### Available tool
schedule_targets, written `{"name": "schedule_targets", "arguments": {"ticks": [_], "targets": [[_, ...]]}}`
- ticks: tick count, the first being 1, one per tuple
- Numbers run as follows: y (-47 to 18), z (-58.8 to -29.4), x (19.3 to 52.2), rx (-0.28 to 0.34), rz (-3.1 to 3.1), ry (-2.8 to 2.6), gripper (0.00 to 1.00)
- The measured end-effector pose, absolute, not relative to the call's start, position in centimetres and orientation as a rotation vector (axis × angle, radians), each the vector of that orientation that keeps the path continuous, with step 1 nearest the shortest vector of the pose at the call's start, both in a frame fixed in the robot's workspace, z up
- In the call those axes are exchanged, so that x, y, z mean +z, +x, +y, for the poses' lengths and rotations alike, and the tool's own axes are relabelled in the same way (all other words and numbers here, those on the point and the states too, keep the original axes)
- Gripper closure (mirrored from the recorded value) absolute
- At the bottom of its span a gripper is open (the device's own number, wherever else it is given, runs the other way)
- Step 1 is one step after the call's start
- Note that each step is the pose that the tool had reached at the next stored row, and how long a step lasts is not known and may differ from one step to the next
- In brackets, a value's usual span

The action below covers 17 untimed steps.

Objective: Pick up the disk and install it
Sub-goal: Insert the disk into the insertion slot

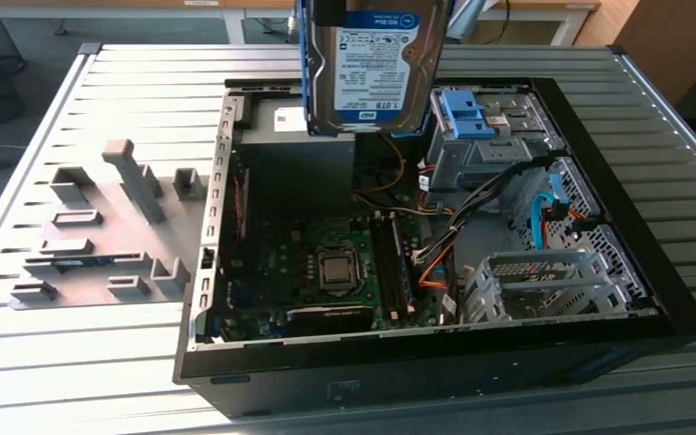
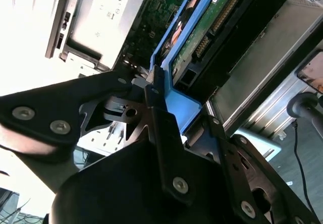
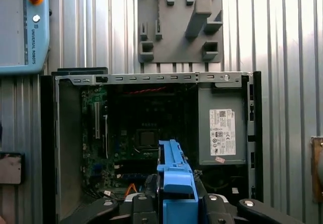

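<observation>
My hand (image 2: 180, 105) clamps the disk (image 2: 204, 37) by the blue rail frame at its end, with a black finger on either side. The disk's green circuit board is in plain sight. Beyond it lie a grey metal box (image 2: 101, 17) with a white sticker and a motherboard (image 2: 161, 2).

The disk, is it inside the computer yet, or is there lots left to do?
Not yet. Done: the disk is picked up and hangs upright above the open computer case. In hand: the jaws are shut on its blue frame. Left: the disk sits in no slot of the case yet, so the installing is not done.
</observation>
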State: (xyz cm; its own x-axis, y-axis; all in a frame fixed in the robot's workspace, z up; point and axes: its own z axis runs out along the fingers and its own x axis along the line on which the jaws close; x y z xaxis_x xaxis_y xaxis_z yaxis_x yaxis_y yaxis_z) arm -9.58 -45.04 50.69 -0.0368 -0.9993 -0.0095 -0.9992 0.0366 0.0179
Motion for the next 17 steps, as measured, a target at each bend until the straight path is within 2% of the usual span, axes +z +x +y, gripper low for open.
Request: {"name": "schedule_targets", "arguments": {"ticks": [17], "targets": [[-9.6,-46.4,50.6,-0.024,-2.255,2.173,0.64]]}}
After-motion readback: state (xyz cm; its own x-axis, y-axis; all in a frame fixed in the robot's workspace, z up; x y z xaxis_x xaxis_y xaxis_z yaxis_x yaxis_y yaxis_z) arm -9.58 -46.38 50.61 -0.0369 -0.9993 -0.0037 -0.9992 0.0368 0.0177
